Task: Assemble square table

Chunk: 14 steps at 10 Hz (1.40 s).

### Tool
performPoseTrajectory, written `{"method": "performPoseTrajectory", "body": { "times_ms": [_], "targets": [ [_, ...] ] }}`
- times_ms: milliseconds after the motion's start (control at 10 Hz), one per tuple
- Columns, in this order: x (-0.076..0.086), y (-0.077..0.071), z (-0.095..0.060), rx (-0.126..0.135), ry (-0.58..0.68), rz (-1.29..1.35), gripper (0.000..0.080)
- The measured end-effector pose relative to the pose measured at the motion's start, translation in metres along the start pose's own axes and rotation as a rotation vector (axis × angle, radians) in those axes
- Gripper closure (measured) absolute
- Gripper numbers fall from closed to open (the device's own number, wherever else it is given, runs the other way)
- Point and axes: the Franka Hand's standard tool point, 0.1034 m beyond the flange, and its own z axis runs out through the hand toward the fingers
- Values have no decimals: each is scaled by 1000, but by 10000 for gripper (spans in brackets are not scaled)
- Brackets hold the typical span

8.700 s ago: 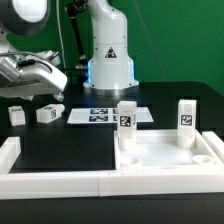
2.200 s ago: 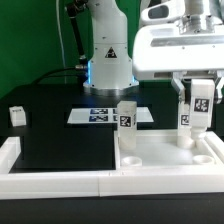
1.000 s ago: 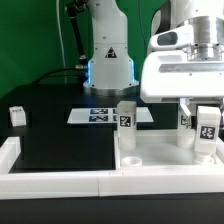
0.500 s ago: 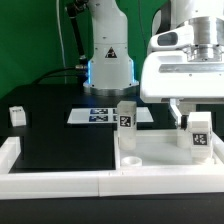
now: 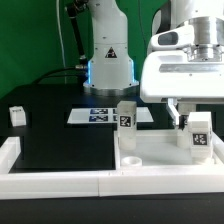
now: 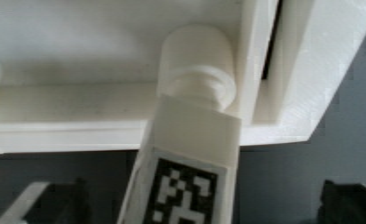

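Hovering over the exterior view's right side, the gripper (image 5: 196,116) is holding its jaws spread wide. The wrist view is showing the dark fingers (image 6: 34,204) sitting clear of the leg between them, with a gap on each flank, so nothing is being squeezed. That right-hand leg (image 5: 200,137) is standing upright inside the table top (image 5: 162,151), close to the corner on the exterior view's right. It is a blocky white plastic post wearing a crisp black-and-white tag on its face. From the wrist it is showing a smooth, rounded end nosing down against the tray's white wall, though whether it is seated in anything I cannot tell. The table top itself is lying flat on the black table (image 5: 60,140), toward the front and the exterior view's right. It is a square, tray-like slab of matte white plastic with a raised rim running round it. A second leg (image 5: 126,117) is standing upright at the tray's far corner on the exterior view's left, with the same squared shape and the same tag. A loose leg (image 5: 16,115) is resting on the dark tabletop, well apart at the exterior view's left. The marker board (image 5: 97,115) is lying thin and flat just behind the tray, and long white border bars (image 5: 55,182) are framing the front edge.
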Motion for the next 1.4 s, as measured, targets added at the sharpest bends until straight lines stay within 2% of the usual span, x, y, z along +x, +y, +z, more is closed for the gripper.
{"method": "performPoseTrajectory", "body": {
  "times_ms": [300,400,600,700,900,1000,1100,1200,1300,1400],
  "targets": [
    [2,2,0,-2,-6,-17,150],
    [16,12,-3,-3,-56,0,150],
    [44,23,-15,25,-156,53,150],
    [51,33,-13,35,-218,64,150],
    [55,39,-12,48,-382,93,150],
    [52,40,-14,48,-463,96,150],
    [53,41,-14,49,-505,98,150],
    [56,41,-12,48,-483,98,150],
    [53,41,-12,57,-496,131,150],
    [47,42,-12,89,-530,233,150]
  ]
}}
